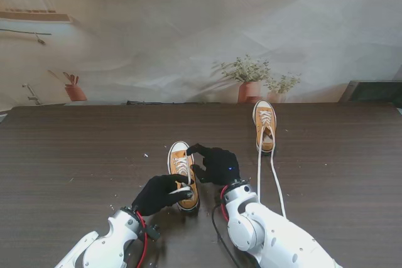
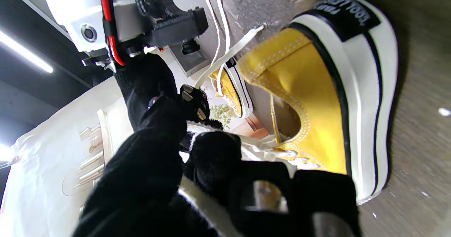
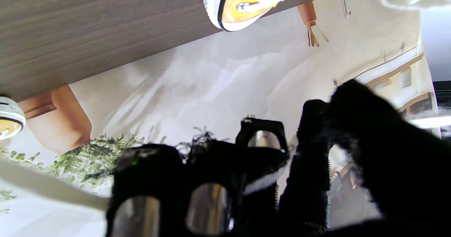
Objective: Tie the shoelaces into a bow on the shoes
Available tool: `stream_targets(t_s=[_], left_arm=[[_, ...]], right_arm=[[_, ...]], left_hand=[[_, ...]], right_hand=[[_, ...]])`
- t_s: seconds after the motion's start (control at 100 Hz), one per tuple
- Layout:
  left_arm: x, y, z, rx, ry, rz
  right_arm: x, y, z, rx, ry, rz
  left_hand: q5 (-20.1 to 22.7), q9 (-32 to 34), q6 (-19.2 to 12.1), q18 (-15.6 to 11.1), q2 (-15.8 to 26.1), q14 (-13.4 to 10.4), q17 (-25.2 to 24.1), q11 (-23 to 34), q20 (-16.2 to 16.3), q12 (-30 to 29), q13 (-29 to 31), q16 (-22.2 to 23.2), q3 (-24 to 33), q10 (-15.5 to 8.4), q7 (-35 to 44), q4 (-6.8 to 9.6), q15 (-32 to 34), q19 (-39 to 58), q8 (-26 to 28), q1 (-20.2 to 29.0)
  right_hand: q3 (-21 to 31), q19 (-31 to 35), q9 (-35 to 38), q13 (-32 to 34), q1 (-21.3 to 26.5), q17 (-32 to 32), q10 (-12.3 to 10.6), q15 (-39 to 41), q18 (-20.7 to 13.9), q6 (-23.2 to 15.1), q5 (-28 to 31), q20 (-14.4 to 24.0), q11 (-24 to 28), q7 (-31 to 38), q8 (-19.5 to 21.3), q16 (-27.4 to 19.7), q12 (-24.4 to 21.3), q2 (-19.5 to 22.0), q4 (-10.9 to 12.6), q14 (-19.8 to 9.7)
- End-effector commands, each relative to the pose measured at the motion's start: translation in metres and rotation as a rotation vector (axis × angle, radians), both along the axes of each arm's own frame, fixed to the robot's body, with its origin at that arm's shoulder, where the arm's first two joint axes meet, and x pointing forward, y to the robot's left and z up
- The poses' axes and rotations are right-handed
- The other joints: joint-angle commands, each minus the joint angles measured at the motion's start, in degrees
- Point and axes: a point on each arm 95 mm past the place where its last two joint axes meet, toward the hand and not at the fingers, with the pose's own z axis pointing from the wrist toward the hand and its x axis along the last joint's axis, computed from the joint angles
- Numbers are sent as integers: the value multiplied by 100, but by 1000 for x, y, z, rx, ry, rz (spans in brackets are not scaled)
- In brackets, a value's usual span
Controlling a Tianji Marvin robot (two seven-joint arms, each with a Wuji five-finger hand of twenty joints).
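Resting on table (image 1: 75, 155): two yellow shoes (image 1: 183, 174) (image 1: 264, 125); left hand (image 1: 160, 192), right hand (image 1: 217, 164) fingers pinching near shoe's lace (image 1: 183, 166).

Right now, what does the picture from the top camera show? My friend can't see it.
Two black-gloved robot hands, left hand and right hand, meet over the near yellow shoe on a dark wooden table. A second yellow shoe sits farther away, its long white laces trailing loose.

Staged lab, printed room backdrop (image 1: 157, 29), dark wooden table (image 1: 75, 155)
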Motion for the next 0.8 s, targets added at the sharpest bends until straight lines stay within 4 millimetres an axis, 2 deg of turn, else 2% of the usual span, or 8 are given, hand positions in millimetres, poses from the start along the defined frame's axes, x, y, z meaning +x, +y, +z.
stream_targets(t_s=[0.0, 0.2, 0.32, 0.47, 0.79], left_arm=[[-4, -4, 0, 6, 9, -28], [-4, -4, 1, 7, 10, -26], [-3, -5, 1, 12, 13, -31], [-3, -8, 1, 14, 16, -40], [-1, -10, 2, 24, 19, -37]], right_arm=[[3, 5, 3, 9, -3, 9], [2, 8, 1, 41, 12, 14], [-1, 8, 2, 64, 14, 8], [-4, 7, 5, 91, 16, 7], [-8, 6, 2, 163, 62, 4]], left_hand=[[150, 479, -454, -822, 89, -410, 143, 359, -34, 70, 49, -4, 1, 518, 225, 41, 332, 1437, 13, 51], [189, 462, -432, -817, 122, -412, 143, 361, -31, 74, 48, -5, 20, 489, 116, 27, 331, 1437, 11, 29], [211, 455, -415, -813, 144, -416, 142, 363, -29, 78, 49, -6, 20, 476, 63, 18, 329, 1437, 22, 16], [202, 446, -395, -811, 175, -417, 142, 364, -32, 81, 49, -6, 13, 454, -1, 14, 328, 1437, 21, 3], [216, 407, -338, -782, 294, -419, 136, 350, -57, 84, 49, -8, -16, 375, -268, 11, 325, 1437, -56, -86]], right_hand=[[-96, 1643, 466, 96, -214, 186, 32, 409, -5, 266, 22, 187, 254, -348, 18, 146, 19, -263, -151, -181], [38, 1643, 603, 99, -602, 196, 5, 405, -9, 509, 269, 295, 241, -464, -29, 255, 56, -791, -293, -192], [22, 1643, 661, 99, -933, 203, 36, 410, -2, 667, 416, 351, 236, -546, -76, 285, 64, -775, -358, -187], [-181, 1643, 700, 99, -1363, 212, 98, 413, 14, 740, 571, 441, 224, -661, -142, 315, 68, -366, -402, -178], [-1019, 1643, 745, 91, -1982, 204, 322, 437, 270, 821, 674, 599, 178, -823, -234, 349, 77, 1104, -331, 30]])
